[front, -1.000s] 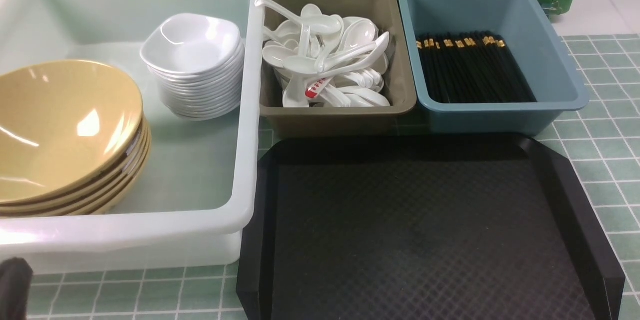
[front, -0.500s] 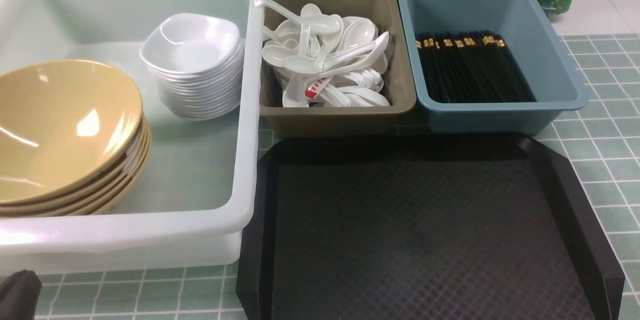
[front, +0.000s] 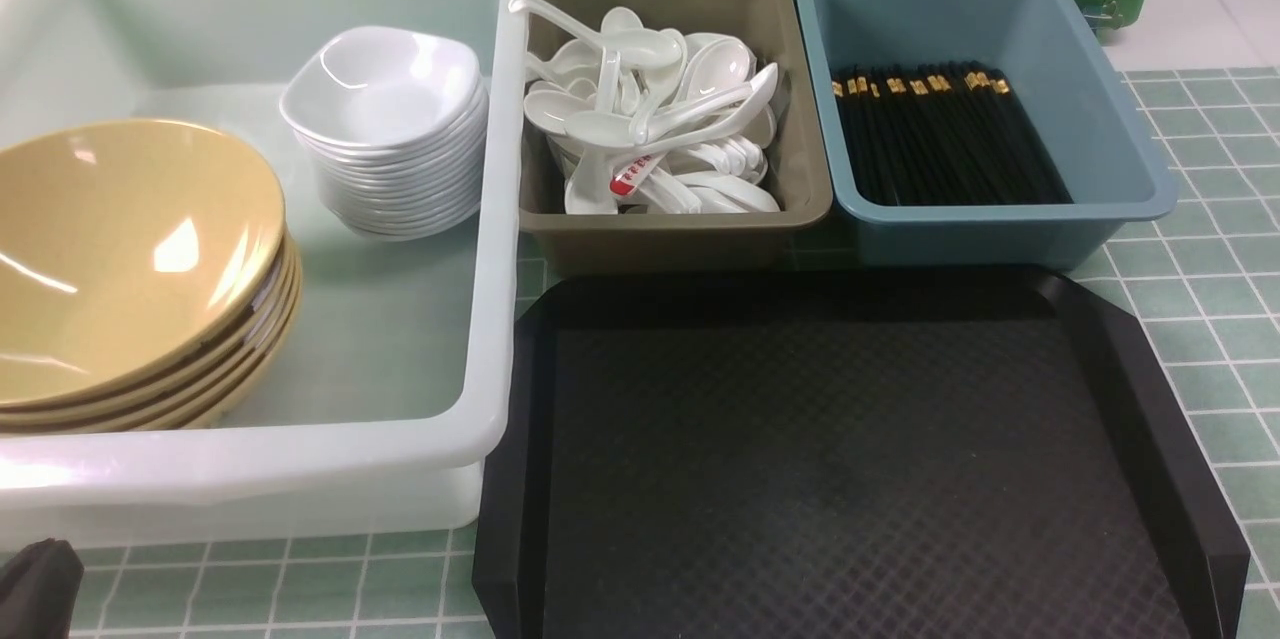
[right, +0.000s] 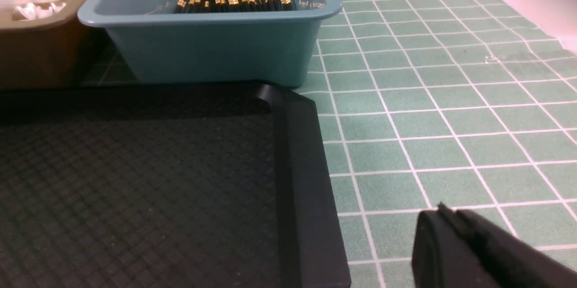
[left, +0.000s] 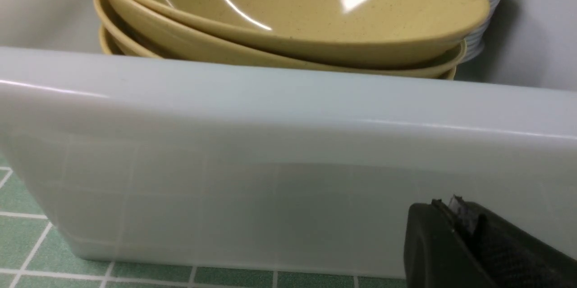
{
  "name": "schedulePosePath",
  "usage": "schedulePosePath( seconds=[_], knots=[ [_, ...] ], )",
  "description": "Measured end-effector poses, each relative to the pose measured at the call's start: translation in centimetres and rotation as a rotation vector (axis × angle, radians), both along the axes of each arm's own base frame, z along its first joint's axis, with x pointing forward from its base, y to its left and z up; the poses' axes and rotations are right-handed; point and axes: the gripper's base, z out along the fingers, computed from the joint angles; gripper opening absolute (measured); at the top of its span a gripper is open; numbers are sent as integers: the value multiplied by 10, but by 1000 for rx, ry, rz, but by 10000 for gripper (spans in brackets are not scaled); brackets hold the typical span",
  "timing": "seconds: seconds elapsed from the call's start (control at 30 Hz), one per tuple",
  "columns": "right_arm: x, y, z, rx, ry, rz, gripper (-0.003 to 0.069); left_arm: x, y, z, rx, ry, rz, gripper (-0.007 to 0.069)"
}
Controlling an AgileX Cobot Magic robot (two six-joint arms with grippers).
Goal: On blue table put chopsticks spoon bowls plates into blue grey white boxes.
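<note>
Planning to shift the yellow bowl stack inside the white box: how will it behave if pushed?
The yellow bowls look glossy, so probably slippery. They sit tilted, so the top one may slide off. Likely stiff and light.

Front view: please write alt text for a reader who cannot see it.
An empty black tray lies next to three filled boxes: a white box with yellow bowls and white dishes, a grey box of white spoons, and a blue box of black chopsticks.

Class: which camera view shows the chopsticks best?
The front view: the chopsticks lie fully visible inside the blue box. The right wrist view shows only their gold-banded ends over the rim. The left wrist view shows none.
</note>
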Motion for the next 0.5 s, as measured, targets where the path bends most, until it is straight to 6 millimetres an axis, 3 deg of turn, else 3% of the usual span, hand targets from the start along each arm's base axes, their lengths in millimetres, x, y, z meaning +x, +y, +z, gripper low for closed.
schedulePosePath(
  seconds=[0.5],
  knots=[
    [0,0,0,0,0,0,90,0,0,0,1,0,0,-6]
  ],
)
